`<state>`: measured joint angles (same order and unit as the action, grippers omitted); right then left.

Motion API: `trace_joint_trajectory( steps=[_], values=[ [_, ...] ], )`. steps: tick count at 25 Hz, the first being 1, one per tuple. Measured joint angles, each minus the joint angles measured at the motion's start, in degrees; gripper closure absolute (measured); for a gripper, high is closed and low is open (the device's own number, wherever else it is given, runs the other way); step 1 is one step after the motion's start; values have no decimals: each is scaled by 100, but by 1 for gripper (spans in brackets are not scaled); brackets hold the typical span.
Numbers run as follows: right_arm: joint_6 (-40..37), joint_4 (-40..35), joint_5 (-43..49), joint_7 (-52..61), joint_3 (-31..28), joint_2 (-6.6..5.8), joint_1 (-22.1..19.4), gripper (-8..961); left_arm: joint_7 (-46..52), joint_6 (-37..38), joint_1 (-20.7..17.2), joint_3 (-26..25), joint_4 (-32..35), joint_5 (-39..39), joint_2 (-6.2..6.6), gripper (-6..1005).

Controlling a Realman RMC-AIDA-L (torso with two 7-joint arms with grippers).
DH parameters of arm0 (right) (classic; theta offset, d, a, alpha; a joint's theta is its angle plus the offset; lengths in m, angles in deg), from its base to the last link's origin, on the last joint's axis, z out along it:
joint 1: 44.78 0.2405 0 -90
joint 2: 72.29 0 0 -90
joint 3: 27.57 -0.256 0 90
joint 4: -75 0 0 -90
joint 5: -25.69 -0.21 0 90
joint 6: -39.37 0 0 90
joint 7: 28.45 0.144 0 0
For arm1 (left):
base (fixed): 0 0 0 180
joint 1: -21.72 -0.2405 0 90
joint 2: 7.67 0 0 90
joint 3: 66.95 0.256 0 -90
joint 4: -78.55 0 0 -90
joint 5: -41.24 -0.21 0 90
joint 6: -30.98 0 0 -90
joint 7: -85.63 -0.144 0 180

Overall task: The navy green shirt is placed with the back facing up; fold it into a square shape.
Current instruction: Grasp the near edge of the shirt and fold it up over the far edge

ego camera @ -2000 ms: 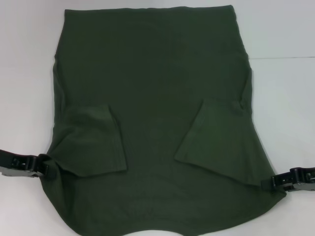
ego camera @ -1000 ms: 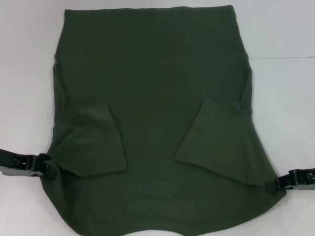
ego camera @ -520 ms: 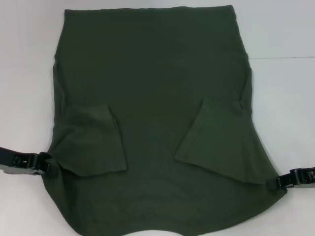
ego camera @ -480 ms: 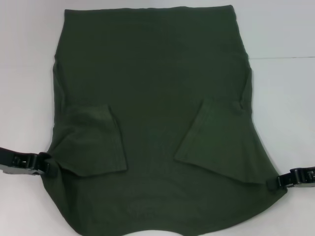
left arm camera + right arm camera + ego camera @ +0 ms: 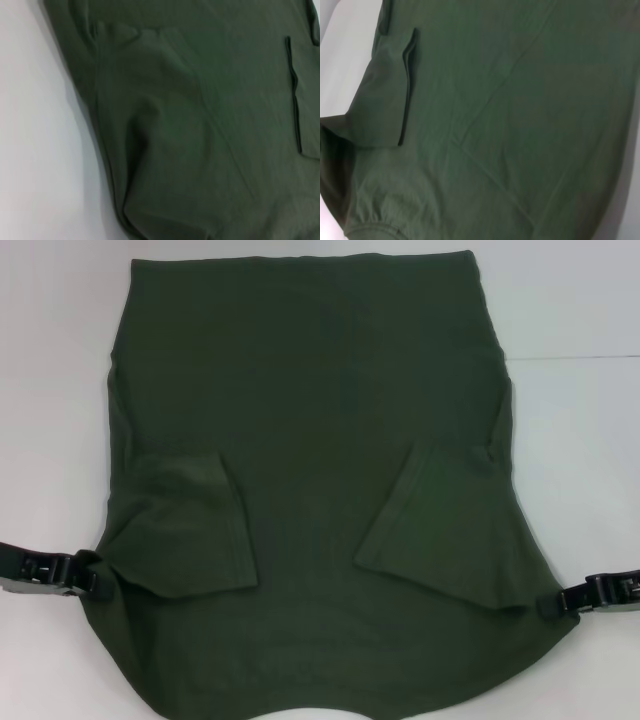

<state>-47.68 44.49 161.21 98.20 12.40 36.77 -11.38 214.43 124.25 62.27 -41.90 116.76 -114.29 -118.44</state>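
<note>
While the navy green shirt (image 5: 310, 500) is lying spread on the white desk (image 5: 570, 310), back up, with both short sleeves already turned inward over the body, the side-fold step is judged to be in hand. The left claw (image 5: 88, 577) is being held at the shirt's left edge, low beside the folded left sleeve, and cloth appears to be bunching at its tip; the fabric is being pinched there. The right claw (image 5: 552, 603) is being held at the opposite edge, touching the hem of the right shoulder region; its jaws are likewise closed on the cloth.

For the next move, a continued firm pinch on both edge layers is being called for, followed by a lift and a carry toward the shirt's middle, so that long straight side folds are being laid before the length is halved into a square. Slipping of one layer is being judged the main risk.

Only in the head view are both arms and the whole outline being shown. In the left wrist view, the rucked ridge of cloth along the shirt's edge against the desk is being shown closely; in the right wrist view, the stitched sleeve hem and diagonal creases are being shown, with no fingers visible in either.
</note>
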Motion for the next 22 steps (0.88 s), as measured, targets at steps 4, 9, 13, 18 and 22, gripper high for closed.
trace_joint_trajectory(
  steps=[4,9,13,18,22],
  values=[
    [19,-28,0,-84,-1,0,1,901,-61,27,-3,-6,6,0,9,971],
    [-77,-64,1,-142,-59,-12,8,904,-207,127,-15,-9,87,0,13,970],
    [-302,-70,1,-401,-240,-52,9,908,-355,215,-46,-18,148,0,14,970],
    [-419,-70,1,-544,-295,-115,-26,911,-557,428,-63,-161,155,2,53,971],
    [-508,-70,1,-661,-300,-143,-43,911,-716,583,-72,-197,190,-43,69,971]
  ],
)
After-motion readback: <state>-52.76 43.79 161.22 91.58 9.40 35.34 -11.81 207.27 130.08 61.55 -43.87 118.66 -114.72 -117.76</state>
